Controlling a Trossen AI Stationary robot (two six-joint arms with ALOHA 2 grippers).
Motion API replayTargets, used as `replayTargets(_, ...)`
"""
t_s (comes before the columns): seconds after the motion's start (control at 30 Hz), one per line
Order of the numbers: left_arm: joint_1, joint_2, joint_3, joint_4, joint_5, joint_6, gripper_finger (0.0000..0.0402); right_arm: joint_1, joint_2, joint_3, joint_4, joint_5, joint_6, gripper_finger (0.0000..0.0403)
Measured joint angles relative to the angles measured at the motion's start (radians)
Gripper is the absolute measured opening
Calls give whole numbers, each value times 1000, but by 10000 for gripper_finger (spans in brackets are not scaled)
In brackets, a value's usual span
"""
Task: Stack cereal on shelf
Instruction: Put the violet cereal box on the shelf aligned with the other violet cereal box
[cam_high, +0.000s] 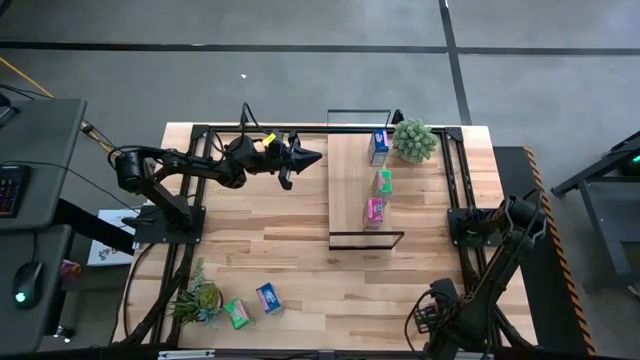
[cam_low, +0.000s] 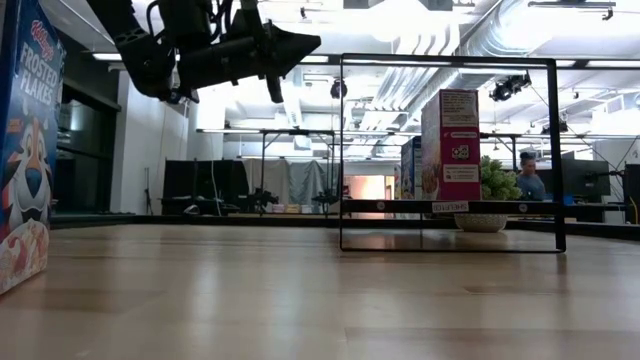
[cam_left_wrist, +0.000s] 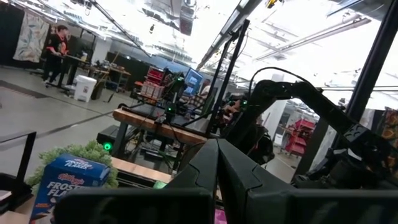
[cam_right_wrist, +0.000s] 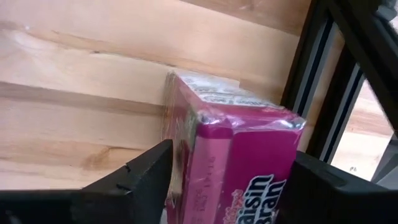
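Three cereal boxes stand in a row on the light-wood shelf (cam_high: 350, 190): blue (cam_high: 379, 147), green (cam_high: 382, 182) and pink (cam_high: 375, 212). A green box (cam_high: 237, 314) and a blue box (cam_high: 268, 298) lie on the table near its near-left corner. My left gripper (cam_high: 312, 155) is shut and empty, held above the table just left of the shelf's far end. My right gripper (cam_high: 428, 320) is low near the table's near-right corner. In the right wrist view its fingers stand on either side of a pink Raisin Bran box (cam_right_wrist: 249, 149), which the gripper hides in the high view. My right gripper (cam_right_wrist: 230, 168) has the pink box between its two fingers, one finger (cam_right_wrist: 146, 171) beside one of the box's broad faces (cam_right_wrist: 177, 155) and the other (cam_right_wrist: 323, 180) beside the opposite face. The tabletop lies right behind the box. Whether the box rests on the table does not show.
A spiky plant (cam_high: 413, 140) stands at the shelf's far end and another (cam_high: 197, 300) at the near-left corner. Black frame bars (cam_high: 455, 175) run along the table's sides. A bare stretch of wood (cam_high: 300, 250) lies between the shelf and the near edge. A person (cam_low: 530, 175) stands in the room behind.
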Motion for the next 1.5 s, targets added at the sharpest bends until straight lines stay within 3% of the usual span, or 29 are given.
replayTargets(0.3,-2,0,0,3,10,-8,0,0,0,0,3,-1,-2,193)
replayTargets(1.03,-7,-6,17,2,19,-8,0,0,-40,0,6,46,-26,156)
replayTargets(1.13,-7,-25,17,4,39,-8,0,0,-76,0,20,120,-38,156)
replayTargets(1.4,-10,-90,17,4,268,19,0,0,-166,0,201,526,-284,156)
replayTargets(1.5,-16,-90,18,2,310,8,0,0,-179,0,238,617,-356,156)
